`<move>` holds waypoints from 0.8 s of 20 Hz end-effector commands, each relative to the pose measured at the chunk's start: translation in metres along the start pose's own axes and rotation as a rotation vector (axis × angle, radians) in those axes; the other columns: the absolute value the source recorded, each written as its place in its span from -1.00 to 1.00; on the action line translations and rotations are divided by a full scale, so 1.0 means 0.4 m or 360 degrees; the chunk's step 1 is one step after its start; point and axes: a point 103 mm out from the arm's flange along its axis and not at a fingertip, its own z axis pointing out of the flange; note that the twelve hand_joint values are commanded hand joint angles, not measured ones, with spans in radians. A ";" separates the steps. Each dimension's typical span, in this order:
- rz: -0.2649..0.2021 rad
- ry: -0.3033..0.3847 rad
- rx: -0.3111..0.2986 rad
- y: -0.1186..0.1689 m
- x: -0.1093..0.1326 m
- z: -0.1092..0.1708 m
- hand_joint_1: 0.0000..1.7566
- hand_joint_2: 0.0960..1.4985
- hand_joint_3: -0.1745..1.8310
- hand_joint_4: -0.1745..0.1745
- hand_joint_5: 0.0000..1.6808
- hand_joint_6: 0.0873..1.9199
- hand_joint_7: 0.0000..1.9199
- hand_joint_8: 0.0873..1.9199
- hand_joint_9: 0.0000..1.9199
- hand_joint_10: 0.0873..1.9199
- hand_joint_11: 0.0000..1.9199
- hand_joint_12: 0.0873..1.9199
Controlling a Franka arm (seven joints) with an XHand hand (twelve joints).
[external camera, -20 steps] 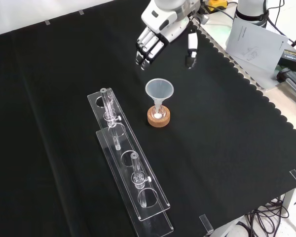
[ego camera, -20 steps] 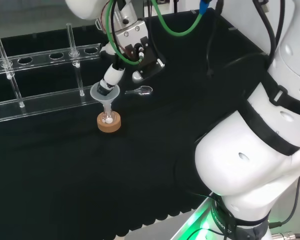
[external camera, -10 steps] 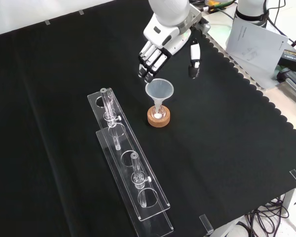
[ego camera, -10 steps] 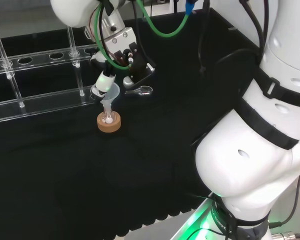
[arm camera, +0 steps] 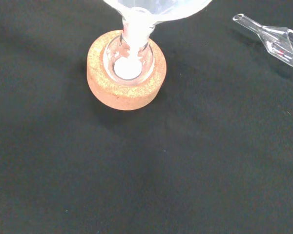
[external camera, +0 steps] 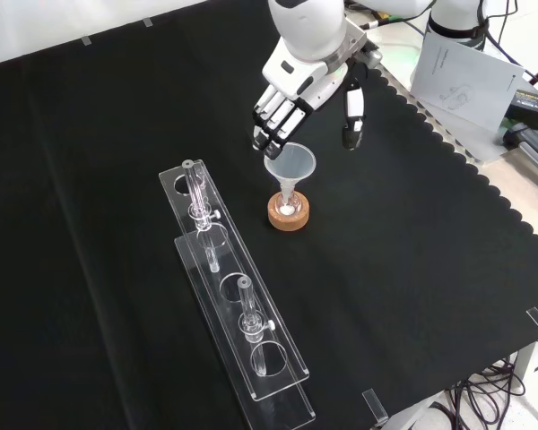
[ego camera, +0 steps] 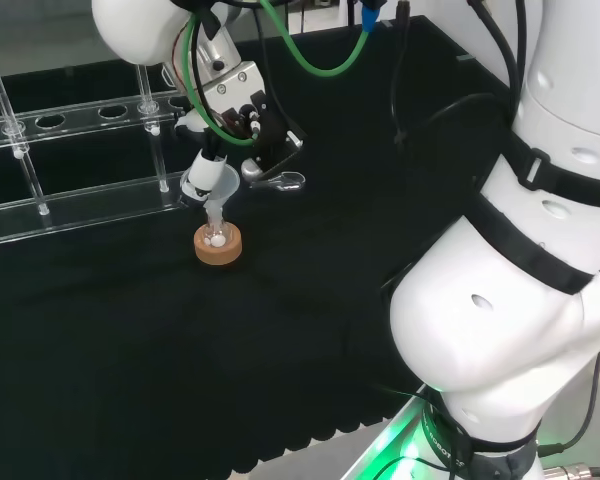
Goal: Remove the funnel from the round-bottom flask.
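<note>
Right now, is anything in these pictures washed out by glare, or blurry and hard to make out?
Wrist view: the funnel bowl is blurred and overbright at the frame's edge, while the cork ring is sharp. Front view: even light, and the clear tube rack reads mostly by its bright edges. Head view: the funnel is hard to separate from the hand before it; green glow under the arm's base.

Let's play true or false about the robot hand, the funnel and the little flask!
1. The funnel sits in the flask. True.
2. The flask rests in a red ribbed ring. False: it rests in a cork ring.
3. The hand has lifted the funnel away. False: the hand is above it, fingers spread open, holding nothing.
4. Something white lies inside the flask. True.
5. A small glass vessel lies on the cloth, apart from the cork ring. True.
</note>
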 end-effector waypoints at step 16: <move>-0.0005 -0.0124 -0.0005 0.103 -0.009 0.067 -0.32 -0.11 -0.66 -0.04 -0.98 -1.00 -0.97 -1.00 -0.98 -0.16 -0.82 0.56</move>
